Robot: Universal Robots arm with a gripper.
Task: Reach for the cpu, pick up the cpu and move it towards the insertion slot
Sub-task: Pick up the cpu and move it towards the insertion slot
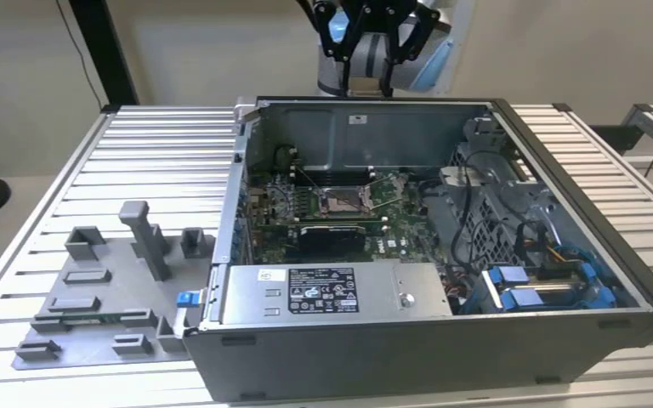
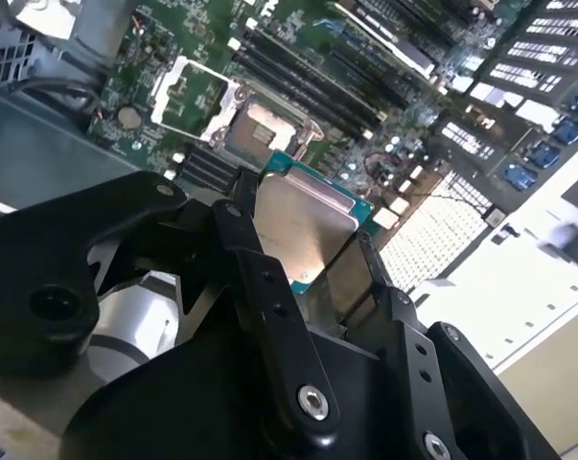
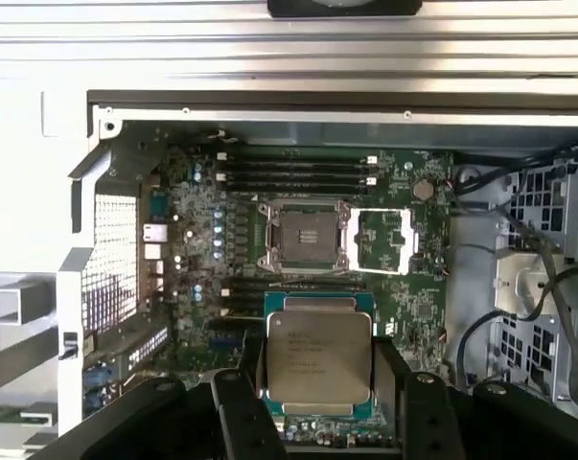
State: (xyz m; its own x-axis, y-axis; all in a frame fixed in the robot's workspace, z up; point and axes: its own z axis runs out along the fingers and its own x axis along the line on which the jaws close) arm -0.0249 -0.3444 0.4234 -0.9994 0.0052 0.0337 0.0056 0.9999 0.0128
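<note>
My gripper [image 3: 319, 385] is shut on the cpu [image 3: 319, 356], a flat square chip with a silvery top and a thin green rim, clamped by two opposite edges between the black fingers [image 3: 241, 395]. In the second wrist view the cpu [image 2: 303, 222] sits the same way in the gripper [image 2: 303, 247]. The insertion slot [image 3: 303, 237] is a square metal-framed socket with a dark centre on the green board, its load plate [image 3: 384, 240] flipped open beside it. The held chip hangs above the board, apart from the slot [image 2: 262, 129]. In the exterior view the gripper [image 1: 372, 42] hovers over the case's far wall, high above the slot [image 1: 342, 201].
The open computer case [image 1: 440, 340] lies on a slatted metal table [image 1: 156, 161]. A grey fixture plate [image 1: 99, 297] with upright blocks sits on the exterior view's left. Inside the case are a labelled power supply [image 1: 326, 293], blue connectors [image 1: 530, 289] and loose cables [image 1: 474, 195]. Memory slots [image 3: 293, 172] flank the socket.
</note>
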